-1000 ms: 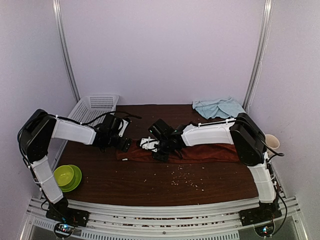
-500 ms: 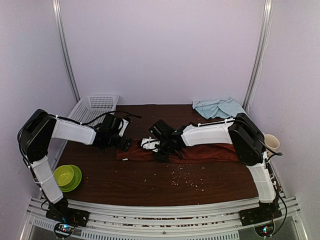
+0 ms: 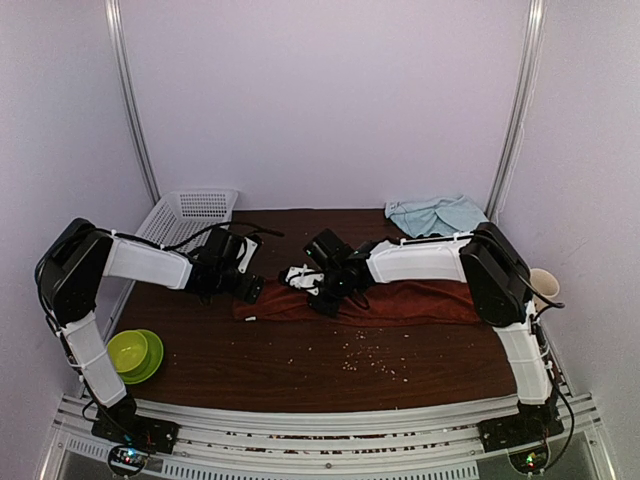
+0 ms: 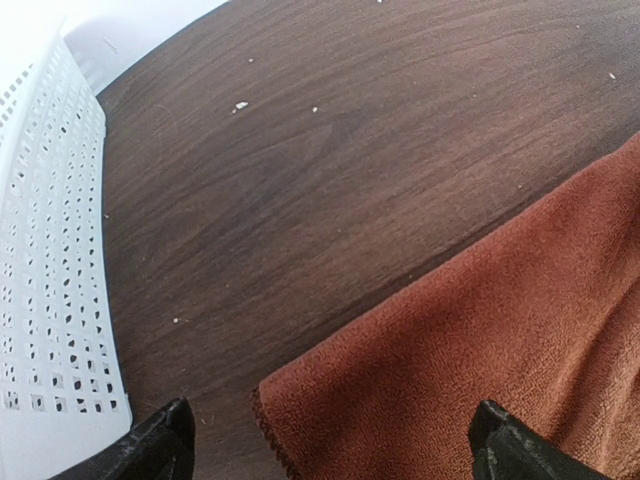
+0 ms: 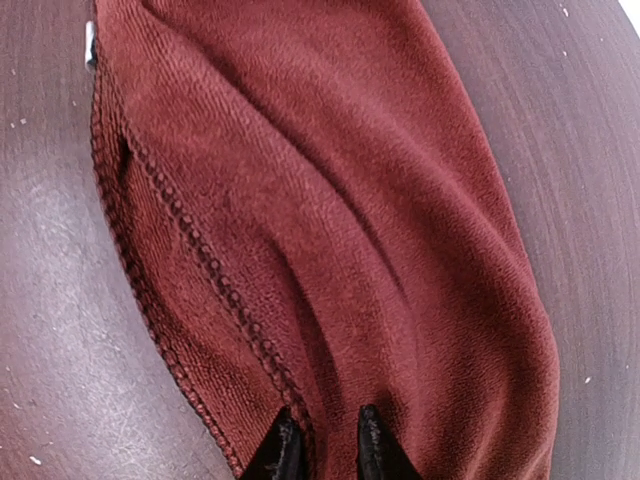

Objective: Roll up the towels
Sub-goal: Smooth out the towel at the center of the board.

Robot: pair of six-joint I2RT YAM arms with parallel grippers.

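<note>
The rust-red towel [image 3: 400, 303] lies stretched across the middle of the table, wrinkled lengthwise. My right gripper [image 3: 303, 279] is at its left part. In the right wrist view its jaws [image 5: 325, 440] are part open over a ridge of the rust-red towel [image 5: 330, 200] beside the stitched hem. My left gripper [image 3: 250, 290] hangs wide open over the towel's left corner [image 4: 300, 400], its fingertips [image 4: 165, 440] straddling that corner without touching the cloth. The pale light-blue towel [image 3: 437, 214] sits crumpled at the back right of the table.
A white perforated basket [image 3: 190, 215] stands at the back left, close to my left gripper [image 4: 50, 250]. A green bowl [image 3: 135, 353] rests at the front left. A paper cup [image 3: 543, 288] is at the right edge. Crumbs [image 3: 365, 360] dot the wood.
My right gripper has shifted a little toward the back of the table. The left arm has not moved.
</note>
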